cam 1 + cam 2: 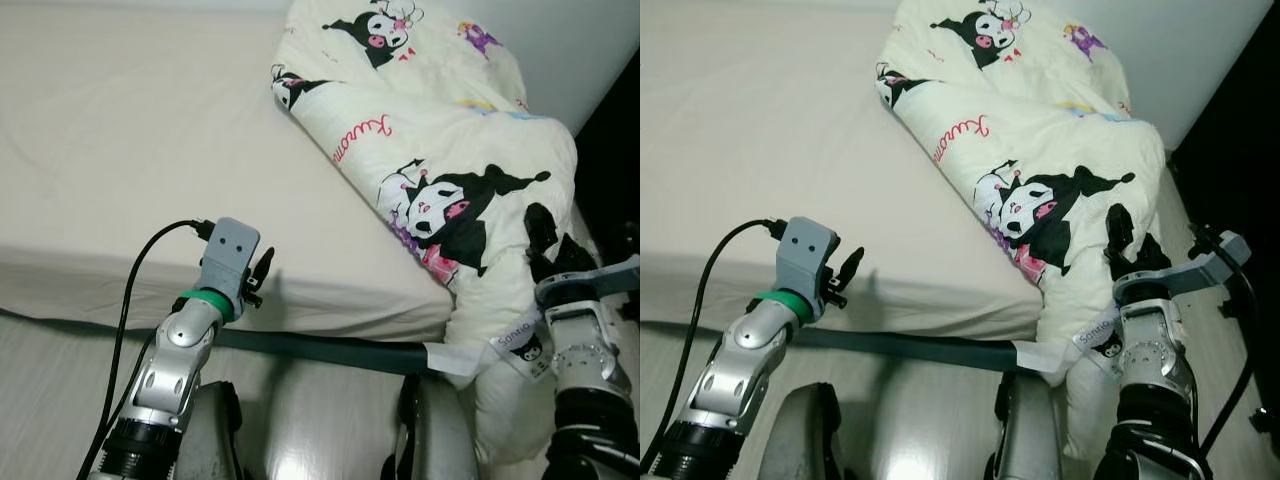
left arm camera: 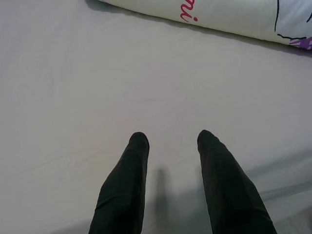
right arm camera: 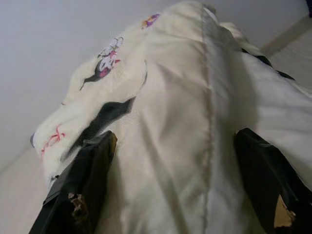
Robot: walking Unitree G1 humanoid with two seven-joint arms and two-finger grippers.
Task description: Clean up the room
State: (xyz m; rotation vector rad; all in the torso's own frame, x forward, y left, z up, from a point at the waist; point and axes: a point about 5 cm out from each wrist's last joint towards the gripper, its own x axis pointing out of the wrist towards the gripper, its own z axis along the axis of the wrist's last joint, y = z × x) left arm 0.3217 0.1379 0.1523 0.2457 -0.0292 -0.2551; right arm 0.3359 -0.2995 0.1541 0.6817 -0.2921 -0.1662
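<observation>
One cartoon-print duvet (image 1: pixel 440 150) lies bunched on the bed (image 1: pixel 120 150); the right gripper (image 3: pixel 185 180) straddles its hanging end, fingers spread wide, while the left gripper (image 2: pixel 168 139) hovers open, empty.

I count 1 bed (image 1: pixel 120 150), its pale sheet taking the upper left and centre of the head view. On it I see 1 cream comforter (image 1: pixel 440 140) running from the top centre down to the lower right, printed with cartoon figures; I can make out 3 large black-and-white ones. I see 2 grippers: 1 left gripper (image 1: pixel 262 272) at lower left and 1 right gripper (image 1: pixel 552 250) at lower right. 1 black cable (image 1: pixel 135 285) loops at lower left.
</observation>
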